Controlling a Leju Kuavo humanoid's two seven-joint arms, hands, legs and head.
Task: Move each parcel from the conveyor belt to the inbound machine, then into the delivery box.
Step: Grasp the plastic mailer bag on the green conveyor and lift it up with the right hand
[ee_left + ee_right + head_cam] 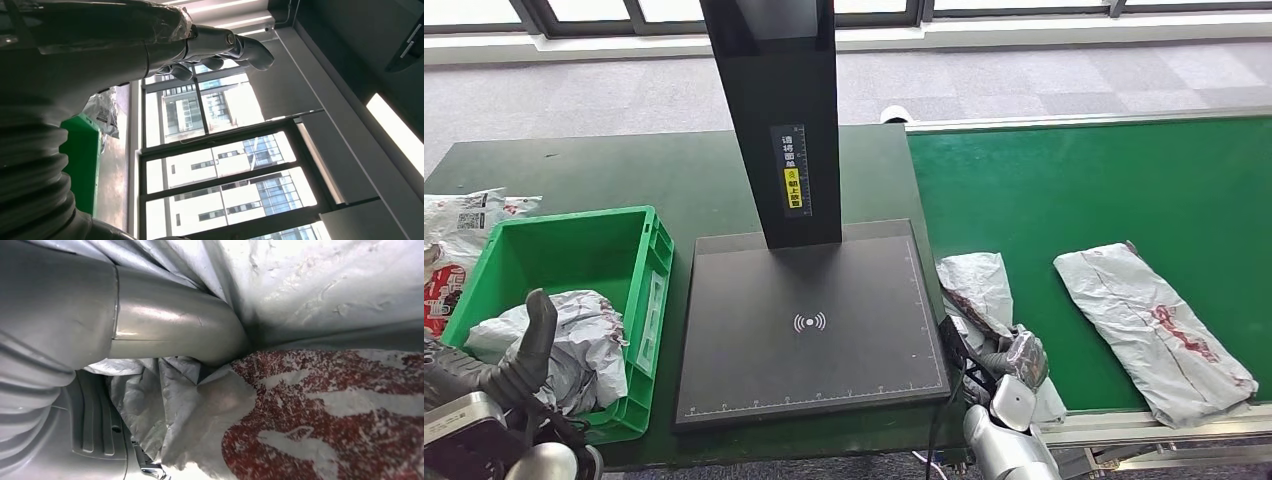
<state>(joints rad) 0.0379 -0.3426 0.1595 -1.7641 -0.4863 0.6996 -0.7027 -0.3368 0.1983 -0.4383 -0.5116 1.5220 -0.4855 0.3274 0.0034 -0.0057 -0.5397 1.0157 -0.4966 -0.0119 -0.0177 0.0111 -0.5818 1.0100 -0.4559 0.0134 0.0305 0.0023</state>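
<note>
Conveyor belt (1124, 190), green, along the right end of the table (624, 170). Scanning machine (809, 330): black flat platform with upright post, at the table's middle near the front edge. Green box (639, 290), near the table's left end, holding crumpled grey parcels (584, 345). Long grey parcel (1149, 325), red-printed, lying flat on the belt near its front edge. Smaller grey parcel (979, 285), at the belt's front left corner beside the machine, grasped by the right robot hand (1014, 358). Left robot hand (519, 365), fingers apart and holding nothing, raised at the box's front edge.
</note>
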